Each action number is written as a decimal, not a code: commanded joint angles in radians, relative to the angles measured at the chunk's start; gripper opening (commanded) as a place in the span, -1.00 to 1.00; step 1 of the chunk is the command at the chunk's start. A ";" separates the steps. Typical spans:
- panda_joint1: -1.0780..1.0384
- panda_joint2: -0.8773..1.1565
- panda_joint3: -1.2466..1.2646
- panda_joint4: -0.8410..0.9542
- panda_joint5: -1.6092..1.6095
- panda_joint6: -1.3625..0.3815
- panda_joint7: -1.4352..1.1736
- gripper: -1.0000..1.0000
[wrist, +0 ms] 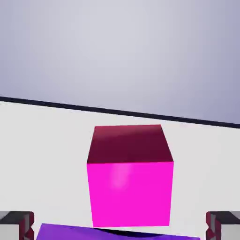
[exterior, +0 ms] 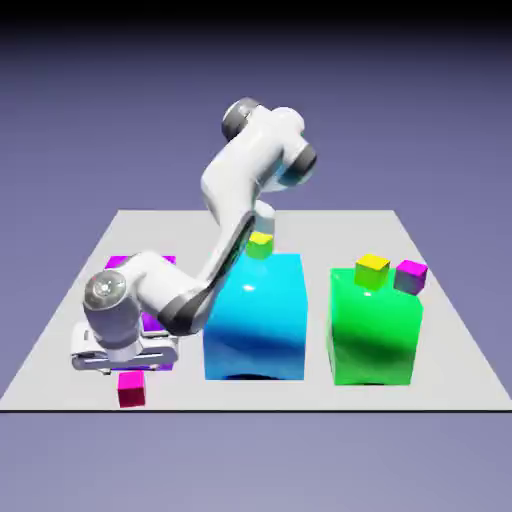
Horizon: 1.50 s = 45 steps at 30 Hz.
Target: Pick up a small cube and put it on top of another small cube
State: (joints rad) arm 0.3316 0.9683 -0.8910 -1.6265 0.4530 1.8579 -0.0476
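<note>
Glossy small cube (wrist: pixel 130 187); shiny big cyan cube (exterior: pixel 255 320); matt table (exterior: pixel 440 300).

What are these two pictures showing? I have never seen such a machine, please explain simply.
It is a simulated white robot arm on a grey table. One picture looks at the table from outside; the other comes from a camera on the arm's hand. On the table stand a big blue cube and a big green cube, with a tiny purple cube and a tiny yellow cube on the green one. The hand hangs just above a tiny magenta cube. Its fingers are open and hold nothing.
</note>
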 commanded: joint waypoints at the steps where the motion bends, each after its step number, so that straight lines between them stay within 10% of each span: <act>1: 0.000 0.000 0.000 0.000 0.000 0.000 0.000 0.00; 4: -0.020 0.070 0.055 -0.065 0.054 0.128 -0.023 0.00; 5: -0.020 0.070 0.055 -0.065 0.054 0.128 -0.023 -1.00; 10: 0.020 -0.038 0.006 -0.010 0.028 -0.013 0.011 -1.00; 45: 0.383 -1.211 1.002 -0.729 -0.980 0.427 -0.923 -1.00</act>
State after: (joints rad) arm 0.7144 -0.2426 0.1110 -2.3552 -0.5273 2.2834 -0.9701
